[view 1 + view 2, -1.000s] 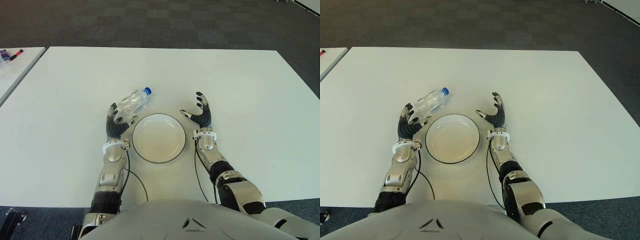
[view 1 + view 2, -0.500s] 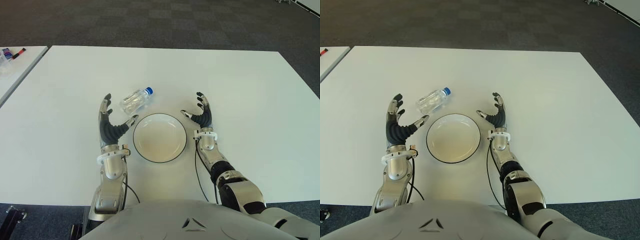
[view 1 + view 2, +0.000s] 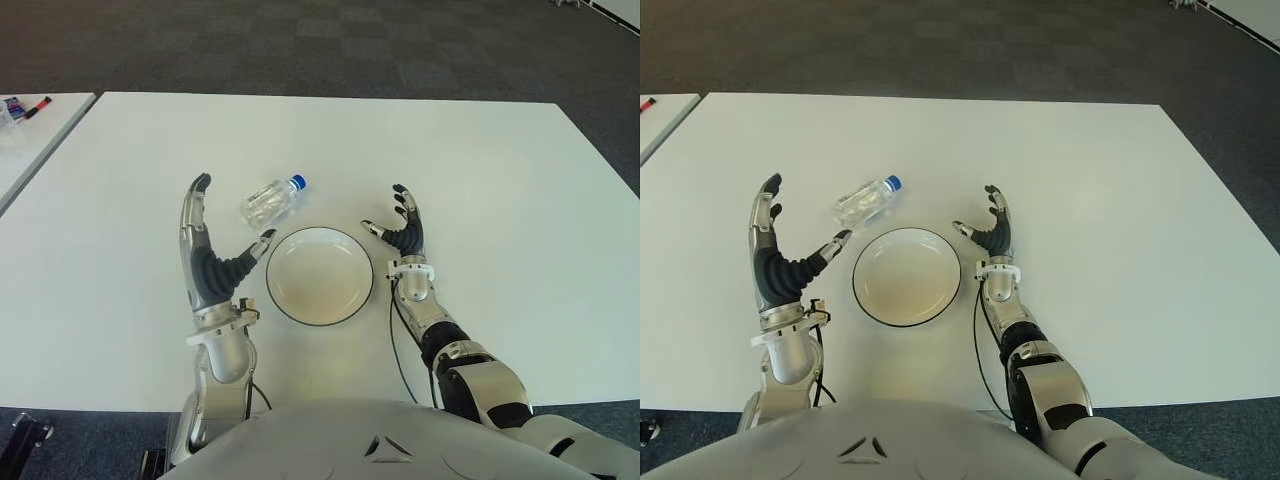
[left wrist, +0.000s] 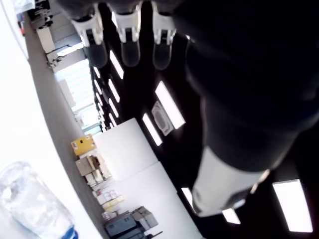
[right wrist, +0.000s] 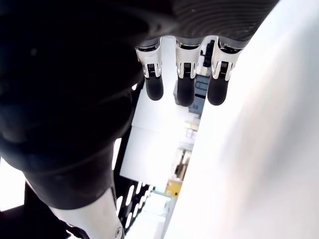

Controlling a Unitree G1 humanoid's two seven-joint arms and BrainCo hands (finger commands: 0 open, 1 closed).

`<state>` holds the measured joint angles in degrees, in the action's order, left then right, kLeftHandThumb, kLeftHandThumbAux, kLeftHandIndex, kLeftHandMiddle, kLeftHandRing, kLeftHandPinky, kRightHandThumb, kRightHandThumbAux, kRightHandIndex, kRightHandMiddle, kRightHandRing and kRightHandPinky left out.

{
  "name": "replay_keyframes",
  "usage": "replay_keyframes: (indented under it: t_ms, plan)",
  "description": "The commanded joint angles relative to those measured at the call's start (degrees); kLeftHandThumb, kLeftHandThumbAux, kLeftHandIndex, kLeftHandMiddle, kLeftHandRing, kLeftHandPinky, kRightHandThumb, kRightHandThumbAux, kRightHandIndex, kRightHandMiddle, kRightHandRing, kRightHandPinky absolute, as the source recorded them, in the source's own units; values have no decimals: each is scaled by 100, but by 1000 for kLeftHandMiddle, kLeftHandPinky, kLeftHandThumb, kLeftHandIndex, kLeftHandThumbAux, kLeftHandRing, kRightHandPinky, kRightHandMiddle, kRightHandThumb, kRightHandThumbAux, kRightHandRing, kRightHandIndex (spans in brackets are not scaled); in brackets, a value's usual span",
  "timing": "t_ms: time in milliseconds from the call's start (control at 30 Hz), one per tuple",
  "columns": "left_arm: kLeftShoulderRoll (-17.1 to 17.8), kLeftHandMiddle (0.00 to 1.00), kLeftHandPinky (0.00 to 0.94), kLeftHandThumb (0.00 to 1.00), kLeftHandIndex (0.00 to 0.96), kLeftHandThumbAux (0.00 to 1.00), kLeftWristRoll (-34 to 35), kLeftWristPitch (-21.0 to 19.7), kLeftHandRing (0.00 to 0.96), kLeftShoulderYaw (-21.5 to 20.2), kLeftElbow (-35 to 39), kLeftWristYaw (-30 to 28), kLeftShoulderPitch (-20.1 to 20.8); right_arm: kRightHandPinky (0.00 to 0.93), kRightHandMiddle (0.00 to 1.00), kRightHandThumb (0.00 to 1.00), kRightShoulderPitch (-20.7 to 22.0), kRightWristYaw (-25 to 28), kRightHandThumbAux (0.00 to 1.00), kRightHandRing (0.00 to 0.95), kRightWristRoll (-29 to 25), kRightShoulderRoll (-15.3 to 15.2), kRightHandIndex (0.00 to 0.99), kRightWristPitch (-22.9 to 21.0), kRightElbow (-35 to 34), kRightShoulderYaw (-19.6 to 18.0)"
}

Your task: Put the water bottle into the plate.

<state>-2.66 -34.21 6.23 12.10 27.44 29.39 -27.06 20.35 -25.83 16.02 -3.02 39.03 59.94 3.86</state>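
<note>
A clear water bottle [image 3: 270, 201] with a blue cap lies on its side on the white table [image 3: 480, 170], just beyond the left rim of the empty white plate [image 3: 319, 276] with a dark edge. My left hand [image 3: 212, 250] is raised to the left of the bottle and plate, fingers spread wide, holding nothing. Part of the bottle [image 4: 30, 209] shows in the left wrist view. Just right of the plate shows my right hand [image 3: 400, 226], with fingers relaxed and empty.
A second white table [image 3: 30, 140] stands at the far left with a few small items [image 3: 20, 108] on it. Dark carpet [image 3: 320, 45] lies beyond the table's far edge.
My left hand has lifted off the table and drawn back and left from the bottle, keeping its fingers spread. The bottle, plate and right hand have not moved.
</note>
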Motion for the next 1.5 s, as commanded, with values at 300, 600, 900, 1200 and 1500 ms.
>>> replay_keyframes:
  t_ms: [300,600,900,1200,1500]
  plan:
    - [-268,99,108,0,128,897,231,135,85,62,-7,77,13,164,109,0,-216,-10,917,113,-11,50,140,-170,220,23]
    - [-359,105,97,0,127,887,-109,-190,85,171,79,51,43,159,105,0,-217,23,924,109,-47,70,139,-162,219,4]
    - [67,98,86,0,91,857,-1989,-1462,73,100,96,-467,319,164,108,0,-200,25,924,113,-47,79,145,-108,264,11]
    - [662,67,72,0,47,882,-4026,-2805,47,113,-253,-2824,1381,163,111,0,-199,-90,917,114,60,84,147,-88,299,76]
    - [821,18,58,0,3,899,-4653,-3021,4,245,-297,-3613,1567,165,111,0,-201,-140,910,116,92,83,140,-111,298,111]
